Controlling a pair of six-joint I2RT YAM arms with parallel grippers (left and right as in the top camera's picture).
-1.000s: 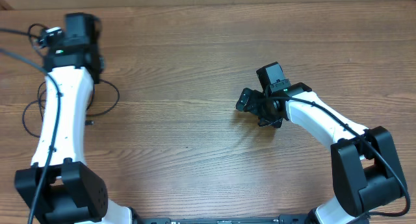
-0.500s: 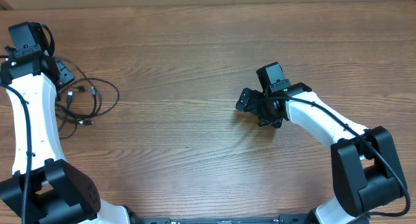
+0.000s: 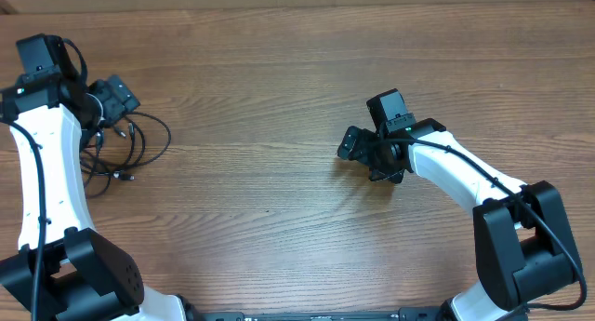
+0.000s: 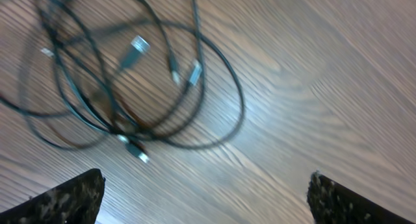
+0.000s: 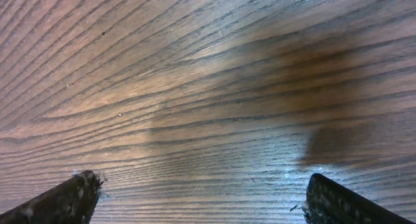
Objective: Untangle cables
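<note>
My left tool (image 4: 205, 201) stands spread wide, gripping nothing, over the far-left part of the worktop (image 3: 279, 70). The cables (image 4: 127, 133) lie on the wood beneath it in a loose overlapping tangle. My right tool (image 5: 201, 198) is likewise spread and holds nothing, well apart from the cables.

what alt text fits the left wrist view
A loose tangle of thin black cables with silver-white plug ends lies on a wooden table, upper left of frame. The open left gripper shows as two fingertips wide apart at the bottom corners, nothing between them.
</note>
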